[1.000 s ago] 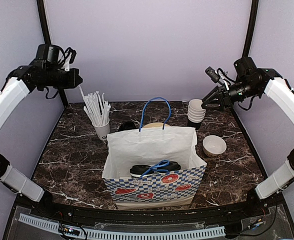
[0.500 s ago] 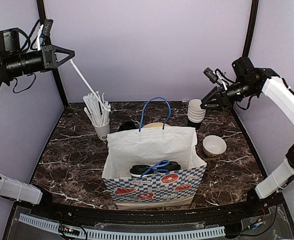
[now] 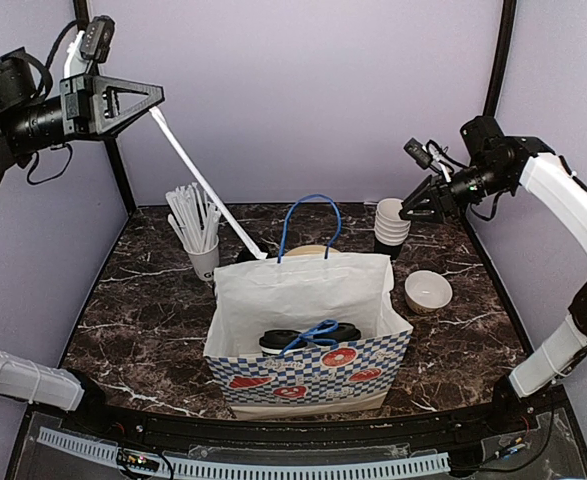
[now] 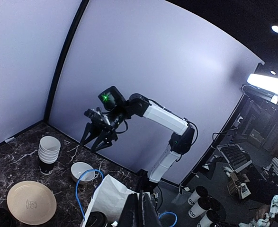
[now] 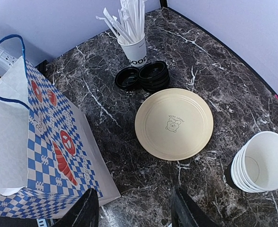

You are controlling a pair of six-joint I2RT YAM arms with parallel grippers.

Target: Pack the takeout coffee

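Left gripper (image 3: 155, 97) is raised high over the left rear corner of the dark marble-pattern table (image 3: 133, 310). Its jaws are closed tight on the top end of one long white straw (image 3: 208, 185). The straw slants down to the right, and its lower tip ends near the rear rim of the white paper bag with blue-check print and blue handles (image 3: 303, 290); I cannot tell whether the two touch. Two lidded takeout coffee cups (image 3: 276, 339) stand inside the bag against its front wall, with mainly their round black plastic lids showing. They are well below and well apart from both grippers. Right gripper (image 3: 414, 207) hangs above the right rear of the table, fingers spread about halfway with nothing between them. The stack of unlidded white paper cups with a black one at the bottom sits just beside and below it; in the right wrist view the stack lies at the lower right, outside the right finger and not between the pads. Between stack and bag lies a round cream plate (image 5: 173, 124). Left of the plate are stacked black plastic lids (image 5: 146, 76) and a white paper cup of white straws (image 5: 135, 47). A small white bowl (image 3: 428, 291) sits right of the bag, in front of the stack.
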